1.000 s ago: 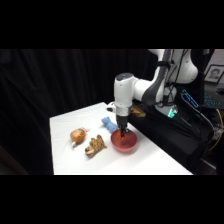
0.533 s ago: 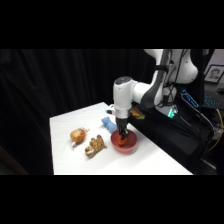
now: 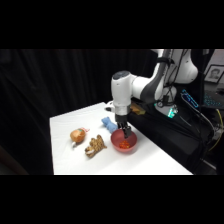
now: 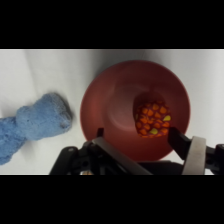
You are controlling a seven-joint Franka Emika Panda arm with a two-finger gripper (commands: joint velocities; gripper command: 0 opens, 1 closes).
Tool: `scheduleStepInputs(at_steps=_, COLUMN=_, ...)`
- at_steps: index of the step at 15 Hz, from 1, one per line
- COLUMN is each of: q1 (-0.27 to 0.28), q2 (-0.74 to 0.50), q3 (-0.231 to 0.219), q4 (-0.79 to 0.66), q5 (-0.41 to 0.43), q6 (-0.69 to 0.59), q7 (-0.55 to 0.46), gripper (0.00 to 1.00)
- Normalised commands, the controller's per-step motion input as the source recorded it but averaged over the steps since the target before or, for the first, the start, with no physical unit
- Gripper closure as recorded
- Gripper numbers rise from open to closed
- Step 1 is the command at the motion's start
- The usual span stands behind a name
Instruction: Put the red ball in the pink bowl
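The pink bowl (image 3: 123, 144) stands on the white table (image 3: 145, 162) towards its right side, and it fills the middle of the wrist view (image 4: 112, 100). The red ball (image 4: 152, 120), speckled orange and yellow, lies inside the bowl on its right part. My gripper (image 3: 124, 134) points down from above the bowl. In the wrist view the gripper (image 4: 137, 137) is open: the right finger (image 4: 182, 142) is close beside the ball, while the left one (image 4: 112, 147) stands apart from it. In the side view the ball is visible in the bowl below the gripper.
A blue plush toy (image 3: 107, 122) lies just behind the bowl, at the left in the wrist view (image 4: 35, 122). An orange-tan round object (image 3: 77, 135) and a brown lumpy object (image 3: 95, 146) lie left of the bowl. The table's right edge runs close to the bowl.
The gripper has stayed low over the bowl; it has opened.
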Motion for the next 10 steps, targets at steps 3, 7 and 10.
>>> scheduleStepInputs(at_steps=3, q1=-0.096, q2=-0.44, q3=0.085, q4=-0.01, q5=0.171, q6=-0.41, q7=-0.28, gripper=0.0)
scheduleStepInputs(at_steps=7, q1=-0.098, q2=-0.38, q3=0.077, q4=0.06, q5=0.157, q6=-0.43, q7=-0.26, gripper=0.0)
scheduleStepInputs(at_steps=10, q1=-0.108, q2=-0.25, q3=0.053, q4=0.16, q5=0.122, q6=-0.39, q7=-0.26, gripper=0.0)
